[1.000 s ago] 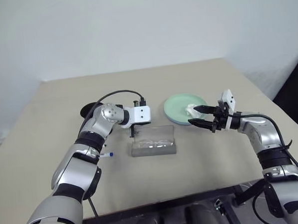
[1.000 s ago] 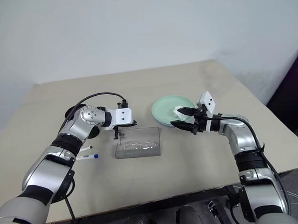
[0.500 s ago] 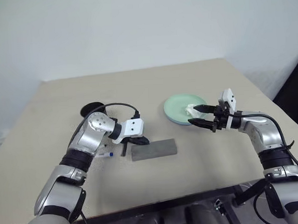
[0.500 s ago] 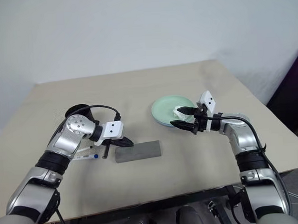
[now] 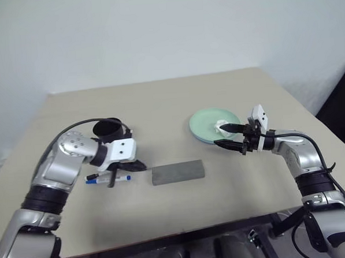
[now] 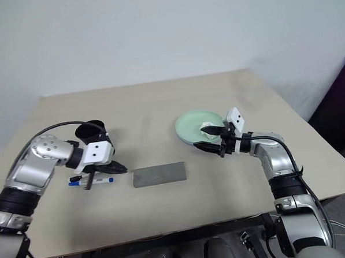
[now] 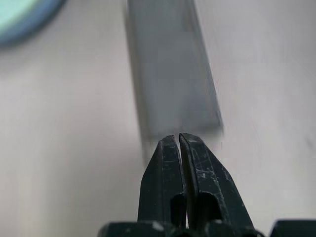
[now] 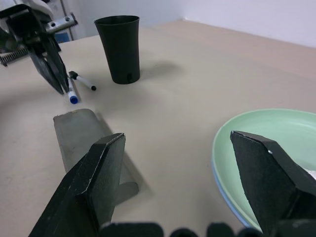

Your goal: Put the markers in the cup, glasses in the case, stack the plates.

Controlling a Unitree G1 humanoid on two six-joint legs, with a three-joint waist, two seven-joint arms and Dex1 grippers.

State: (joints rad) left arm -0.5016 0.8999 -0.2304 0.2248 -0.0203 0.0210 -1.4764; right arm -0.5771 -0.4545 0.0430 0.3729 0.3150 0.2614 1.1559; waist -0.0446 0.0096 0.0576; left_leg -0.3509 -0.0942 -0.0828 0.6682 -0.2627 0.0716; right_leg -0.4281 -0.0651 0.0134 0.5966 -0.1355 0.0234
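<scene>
Markers (image 5: pixel 108 179) lie side by side on the tabletop (image 5: pixel 159 101), one with a blue cap and one with a black cap, just in front of the black cup (image 5: pixel 107 130). The cup stands upright near the left side of the tabletop. The left gripper (image 5: pixel 138 165) hangs just over the markers, between them and the case, and its jaws are pressed tight together with nothing in them. The grey case (image 5: pixel 177 172) lies flat and closed in the middle of the tabletop, to the right of the markers. You cannot see the glasses with the lid down like this. Farther right sit the plates (image 5: pixel 210 124). The mint green one lies on top of the light blue one, and only a thin blue edge peeks out under it. A small white wad of paper (image 5: pixel 221 126) rests on the green plate, near its right edge. The right gripper (image 5: pixel 228 135) floats at that edge of the plates, with one finger over the paper wad and the other by the plates' front edge. Its jaws are wide apart and hold nothing. In the right wrist view the two black fingers (image 8: pixel 96 182) stand far from each other, with the tabletop and the left edge of the plates showing between them.
</scene>
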